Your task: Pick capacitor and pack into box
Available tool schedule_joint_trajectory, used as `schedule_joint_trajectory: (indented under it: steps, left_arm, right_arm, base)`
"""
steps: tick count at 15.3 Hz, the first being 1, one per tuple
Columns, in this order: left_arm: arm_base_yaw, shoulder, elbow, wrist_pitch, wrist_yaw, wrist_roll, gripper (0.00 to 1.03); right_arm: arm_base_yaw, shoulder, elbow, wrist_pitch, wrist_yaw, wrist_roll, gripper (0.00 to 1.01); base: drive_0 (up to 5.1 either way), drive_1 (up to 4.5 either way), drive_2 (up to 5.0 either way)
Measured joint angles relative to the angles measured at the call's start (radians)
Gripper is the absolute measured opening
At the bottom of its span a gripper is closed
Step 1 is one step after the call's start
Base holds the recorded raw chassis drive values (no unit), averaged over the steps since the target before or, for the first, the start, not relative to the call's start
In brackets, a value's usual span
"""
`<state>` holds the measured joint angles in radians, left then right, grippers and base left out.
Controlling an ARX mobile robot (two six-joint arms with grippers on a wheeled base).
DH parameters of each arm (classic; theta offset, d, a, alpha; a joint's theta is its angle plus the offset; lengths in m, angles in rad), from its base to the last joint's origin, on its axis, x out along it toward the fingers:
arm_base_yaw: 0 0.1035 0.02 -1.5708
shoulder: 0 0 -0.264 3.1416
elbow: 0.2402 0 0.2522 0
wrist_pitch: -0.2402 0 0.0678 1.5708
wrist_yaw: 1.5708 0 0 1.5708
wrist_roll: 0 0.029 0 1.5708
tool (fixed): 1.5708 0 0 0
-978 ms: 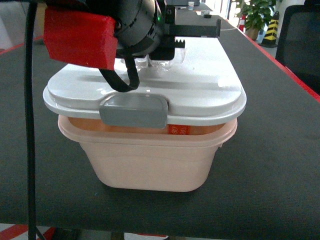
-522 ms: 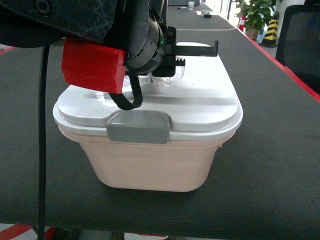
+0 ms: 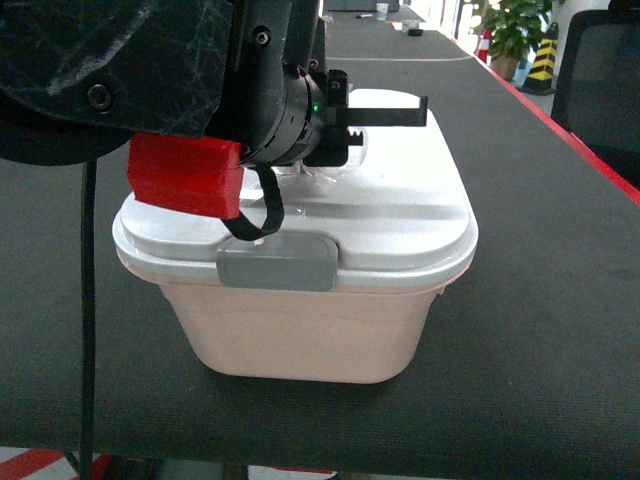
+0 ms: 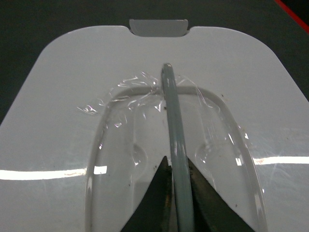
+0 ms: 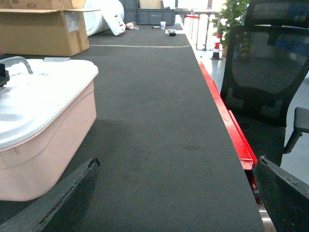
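Pink plastic, the box point(image 3: 310, 330) is sitting on the black table point(image 3: 540, 300) with its white lid point(image 3: 390, 215) lying flat on the rim, so nothing inside is showing; the capacitor cannot be seen in any view. The head view is showing the grey latch point(image 3: 277, 262) at the lid's near edge and the left gripper point(image 3: 375, 115) over the lid. Only the left wrist view is showing that gripper's fingers point(image 4: 154, 203) pinching the grey handle point(image 4: 175, 140). The right wrist view is showing the right gripper point(image 5: 174, 193) spread wide, holding nothing, right of the box, with bare table between box and red edge point(image 5: 227, 121). Beyond the box a cardboard carton point(image 5: 41, 29) is standing.
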<state>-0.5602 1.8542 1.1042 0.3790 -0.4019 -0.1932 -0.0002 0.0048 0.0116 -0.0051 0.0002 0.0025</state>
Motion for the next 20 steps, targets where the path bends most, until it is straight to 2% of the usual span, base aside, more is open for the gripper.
schedule_joint_trajectory:
  steps: [3,7,8,9,10,12,14,16,17,20]
  left_arm:
    - [-0.001,-0.05,-0.073,0.087,0.051,0.011,0.28]
    - [0.007,-0.358,-0.279,0.412,0.204,0.034,0.76]
    - [0.03,-0.451,-0.372,0.462,0.22,0.051,0.89]
    - [0.072,-0.544,-0.476,0.442,0.22,0.068,1.0]
    - [0.114,-0.64,-0.589,0.388,0.216,0.06,0.97]
    - [0.178,-0.883,-0.772,0.335,0.225,0.087,0.98]
    - [0.25,-1.109,-0.836,0.216,0.238,0.141,0.98]
    - [0.309,-1.253,-0.858,0.069,0.288,0.142,0.98]
    - [0.323,-1.321,-0.871,-0.068,0.187,0.168,0.77]
    - [0.404,-1.402,-0.954,-0.087,0.237,0.175,0.42]
  right_arm:
    - [0.0,0.0,0.0,0.0,0.0,0.0,0.98]
    - [0.0,0.0,0.0,0.0,0.0,0.0,0.98]
    - [0.0,0.0,0.0,0.0,0.0,0.0,0.98]
    - [0.0,0.0,0.0,0.0,0.0,0.0,0.98]
    - [0.0,0.0,0.0,0.0,0.0,0.0,0.98]
    - [0.0,0.0,0.0,0.0,0.0,0.0,0.98]
    - [0.0,0.0,0.0,0.0,0.0,0.0,0.98]
    - [0.0,0.0,0.0,0.0,0.0,0.0,0.98]
    - [0.0,0.0,0.0,0.0,0.0,0.0,0.98]
    - [0.0,0.0,0.0,0.0,0.0,0.0,0.98]
  base:
    - [0.0,0.0,0.0]
    - [0.0,0.0,0.0]
    - [0.0,0.0,0.0]
    - [0.0,0.0,0.0]
    - [0.0,0.0,0.0]
    - [0.0,0.0,0.0]
    - [0.0,0.0,0.0]
    - [0.0,0.0,0.0]
    - [0.0,0.0,0.0]
    - [0.0,0.0,0.0]
